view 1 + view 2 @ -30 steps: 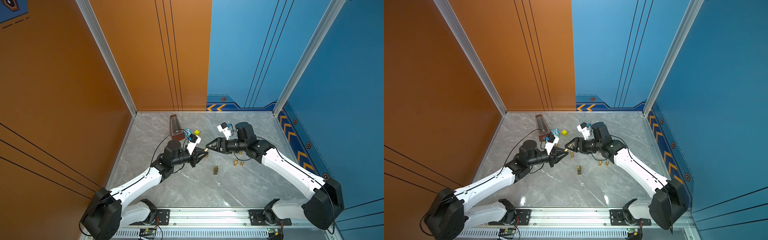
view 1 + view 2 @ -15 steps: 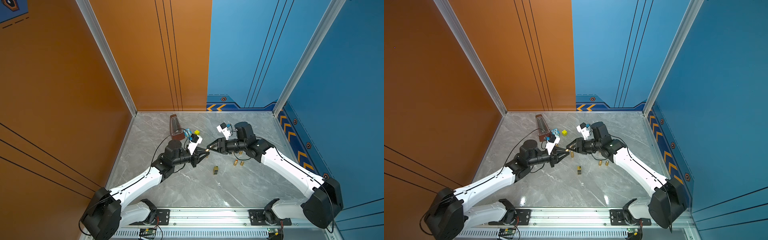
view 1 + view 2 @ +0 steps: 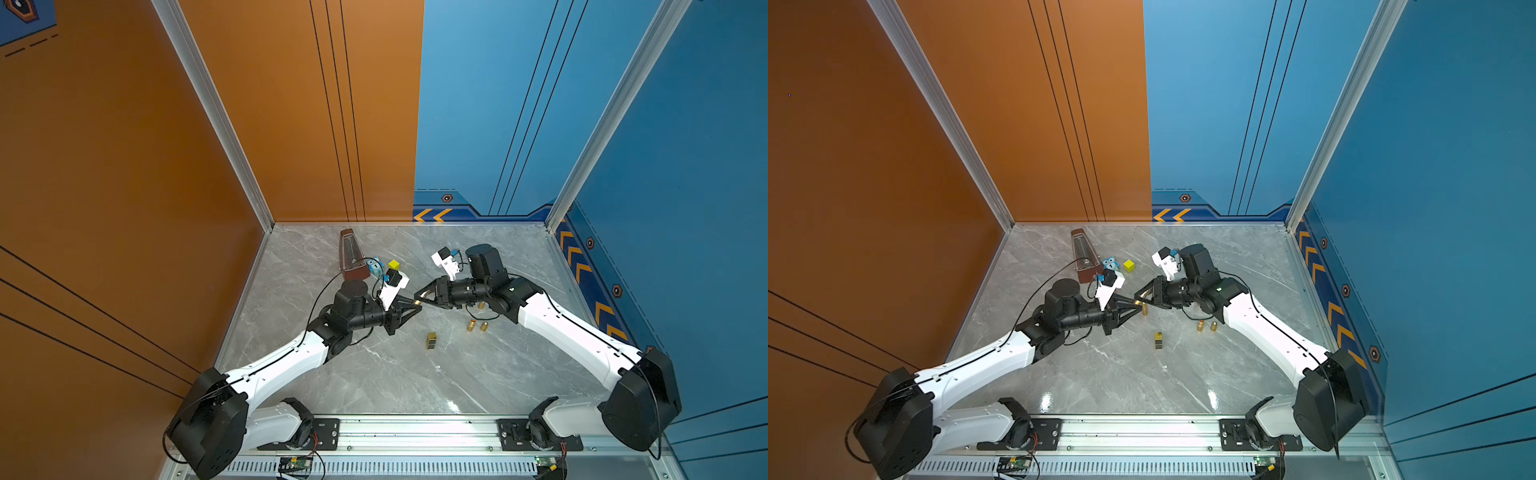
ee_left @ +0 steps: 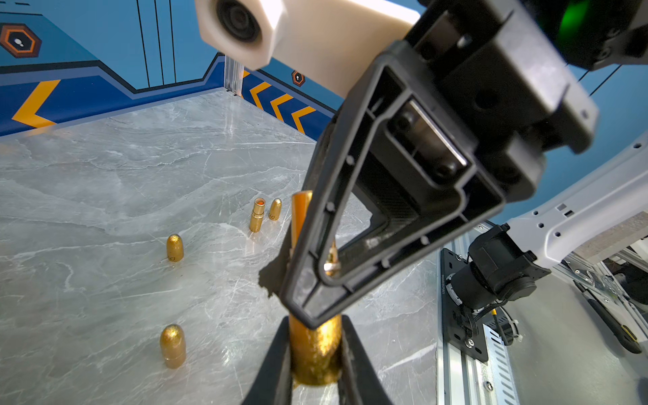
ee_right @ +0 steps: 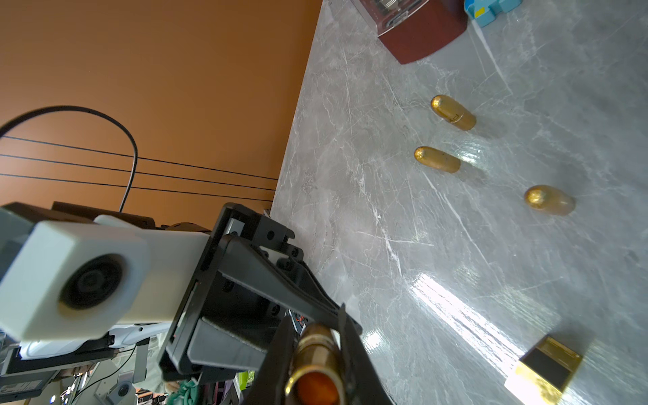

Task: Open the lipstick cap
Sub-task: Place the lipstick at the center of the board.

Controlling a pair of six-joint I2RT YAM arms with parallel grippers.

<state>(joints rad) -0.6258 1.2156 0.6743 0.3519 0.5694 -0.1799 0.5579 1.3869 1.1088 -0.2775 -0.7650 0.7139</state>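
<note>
The desk point(image 3: 374, 374) is polished grey stone, marble by the look of it, glossy enough to mirror the lights. The lipstick point(image 4: 315, 347) looks like gold metal, shiny with a speckled, foil-like grain. The left hand point(image 4: 315, 368) and right hand point(image 5: 315, 364) are matt black plastic, slightly rough. The arm shells point(image 3: 282, 370) are smooth white plastic, and the rail point(image 3: 415, 432) is brushed metal.

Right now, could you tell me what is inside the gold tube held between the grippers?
The gold tube's open end shows orange-red inside; deeper in, its wall and the right fingers hide the rest.
</note>
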